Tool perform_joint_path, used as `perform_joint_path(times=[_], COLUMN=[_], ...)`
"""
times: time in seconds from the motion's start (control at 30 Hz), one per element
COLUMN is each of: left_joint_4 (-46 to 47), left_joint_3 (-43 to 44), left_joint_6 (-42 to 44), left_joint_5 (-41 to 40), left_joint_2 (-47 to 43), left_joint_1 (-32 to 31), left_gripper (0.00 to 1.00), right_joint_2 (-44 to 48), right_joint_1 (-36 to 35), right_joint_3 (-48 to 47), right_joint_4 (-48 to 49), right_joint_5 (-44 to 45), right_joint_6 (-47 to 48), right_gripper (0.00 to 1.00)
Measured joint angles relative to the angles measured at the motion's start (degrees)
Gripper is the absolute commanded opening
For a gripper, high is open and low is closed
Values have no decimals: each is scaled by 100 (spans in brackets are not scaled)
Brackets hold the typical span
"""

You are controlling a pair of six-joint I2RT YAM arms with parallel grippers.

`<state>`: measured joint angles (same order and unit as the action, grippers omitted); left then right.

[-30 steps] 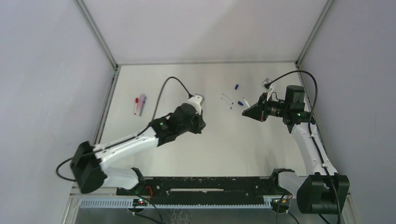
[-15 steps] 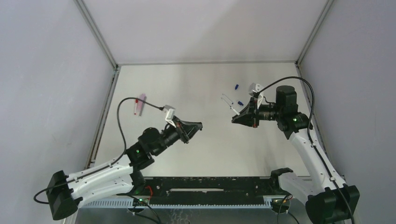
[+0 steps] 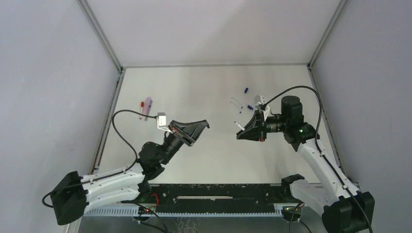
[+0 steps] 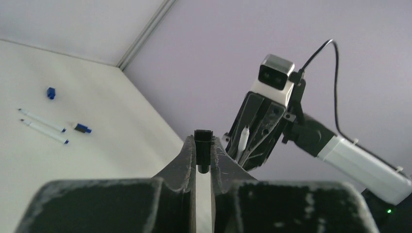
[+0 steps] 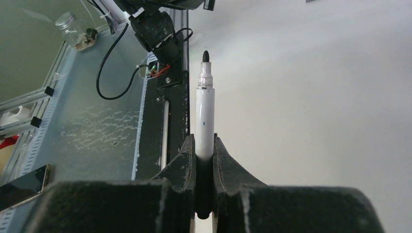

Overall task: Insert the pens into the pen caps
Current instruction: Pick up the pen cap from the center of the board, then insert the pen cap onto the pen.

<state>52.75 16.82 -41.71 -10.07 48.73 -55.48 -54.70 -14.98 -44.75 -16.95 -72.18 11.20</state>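
Note:
My left gripper point(image 3: 201, 125) is raised over the table's middle and shut on a short dark pen cap point(image 4: 203, 144), which sits upright between its fingertips. My right gripper point(image 3: 241, 134) faces it from the right, a gap apart. It is shut on a white pen with a dark tip point(image 5: 204, 114) that sticks out past the fingers; the pen also shows in the left wrist view point(image 4: 243, 138). Two thin white-and-blue pens point(image 3: 236, 103), a blue cap point(image 3: 246, 90) and a small blue piece point(image 3: 250, 107) lie at the back right. A pink marker point(image 3: 147, 108) and a red pen point(image 3: 141, 108) lie at the back left.
Grey walls enclose the table on three sides, with metal frame posts point(image 3: 99, 34) at the back corners. A black rail point(image 3: 214, 199) runs along the near edge between the arm bases. Black cables point(image 3: 121, 126) loop from each wrist camera.
My left arm has pulled back toward the near edge and swung its gripper up to face right. My right gripper has moved left and nearer with the pen, so the two now face each other.

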Motion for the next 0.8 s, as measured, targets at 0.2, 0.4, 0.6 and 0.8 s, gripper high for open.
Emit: perform_joint_path(times=[0.2, 0.4, 0.6, 0.8], left_joint_4=[1462, 2188, 2479, 2723], left_joint_3=[11, 317, 754, 870], left_joint_6=[-343, -592, -745, -833], left_joint_5=[-166, -105, -125, -358], left_joint_2=[946, 1864, 2205, 2409], left_joint_1=[0, -2, -101, -269], left_gripper=[0, 0, 0, 0], right_joint_2=[0, -83, -256, -264], right_joint_1=[-181, -387, -710, -758], right_joint_3=[2, 2, 2, 4], right_joint_4=[345, 599, 824, 1058], right_joint_5=[17, 114, 400, 619], right_joint_6=[-407, -778, -1165, -1515], right_gripper=[0, 0, 0, 0])
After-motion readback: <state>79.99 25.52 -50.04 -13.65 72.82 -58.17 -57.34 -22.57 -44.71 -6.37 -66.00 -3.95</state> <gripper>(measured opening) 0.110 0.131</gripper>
